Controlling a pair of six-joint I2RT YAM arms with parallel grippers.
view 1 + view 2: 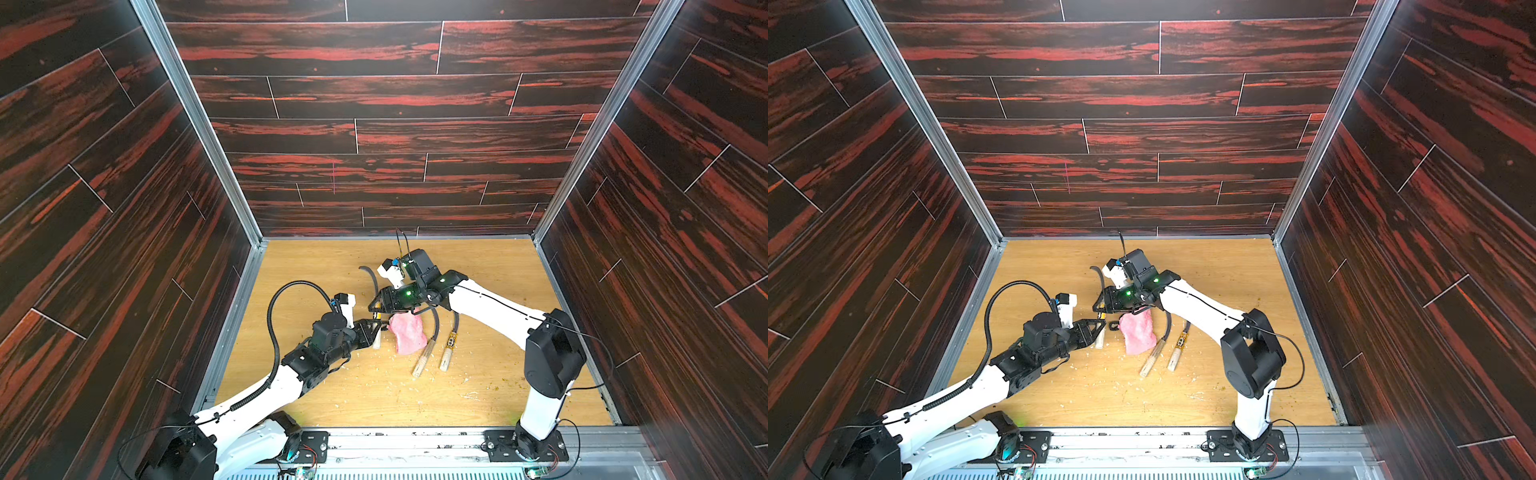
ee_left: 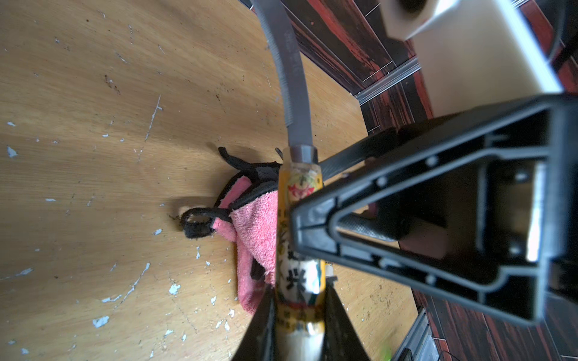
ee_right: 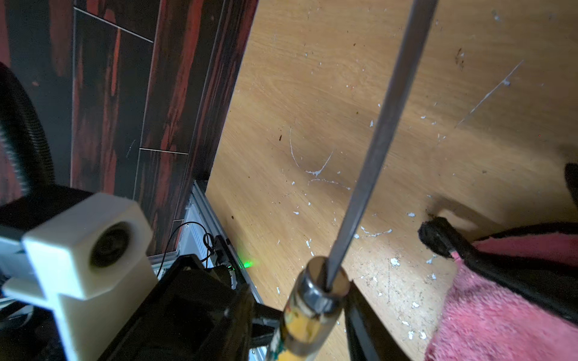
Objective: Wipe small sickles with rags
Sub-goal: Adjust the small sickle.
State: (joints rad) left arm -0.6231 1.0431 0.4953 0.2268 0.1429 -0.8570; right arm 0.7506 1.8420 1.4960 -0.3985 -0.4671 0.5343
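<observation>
Two sickles (image 1: 424, 359) and the rag (image 1: 409, 336) lie unheld, so no wiping looks begun. My left gripper (image 2: 300, 325) clamps the third sickle (image 2: 301, 187); the right gripper (image 3: 309, 312) straddles its neck, hold unclear.

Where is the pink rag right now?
In both top views the pink rag lies on the table, between the held sickle in the left claw and the nearest loose sickle.
</observation>
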